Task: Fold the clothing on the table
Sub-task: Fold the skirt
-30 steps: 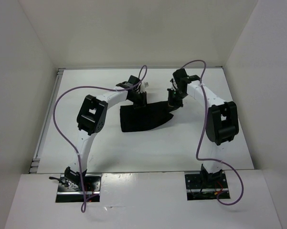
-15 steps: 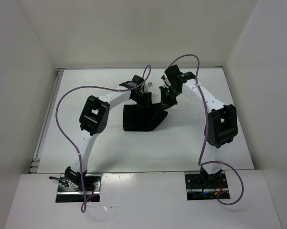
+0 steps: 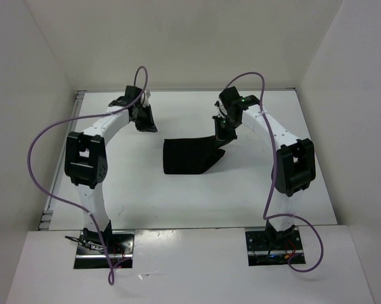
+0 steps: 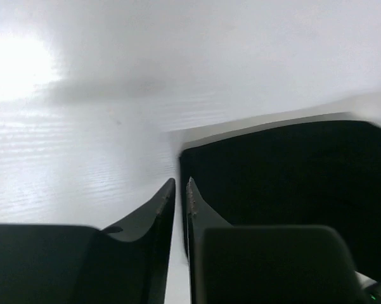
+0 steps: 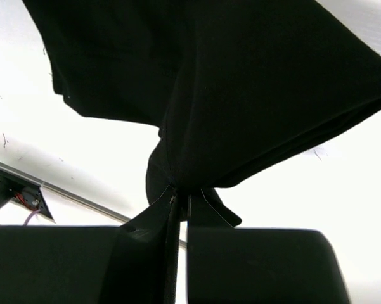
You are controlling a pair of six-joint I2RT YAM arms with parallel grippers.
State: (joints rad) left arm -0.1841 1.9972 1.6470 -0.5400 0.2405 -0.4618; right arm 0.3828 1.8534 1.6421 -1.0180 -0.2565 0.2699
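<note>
The black clothing lies partly folded on the white table, a little right of centre. Its far right corner rises off the surface, pinched in my right gripper, which is shut on it. From the right wrist the clothing hangs as a taut sheet from the right gripper. My left gripper is over bare table, just left of the garment and apart from it. In the left wrist view the left gripper has its jaws almost together with nothing between them, and the clothing lies to the right.
White upright walls close in the table on the left, back and right. A thin metal edge strip runs along the table's left side. Purple cables loop above both arms. The arm bases sit at the near edge.
My left gripper has let go of the clothing and swung away to the left. The right gripper, still holding its corner, shifted left earlier and has held still since; the clothing is folded narrower.
</note>
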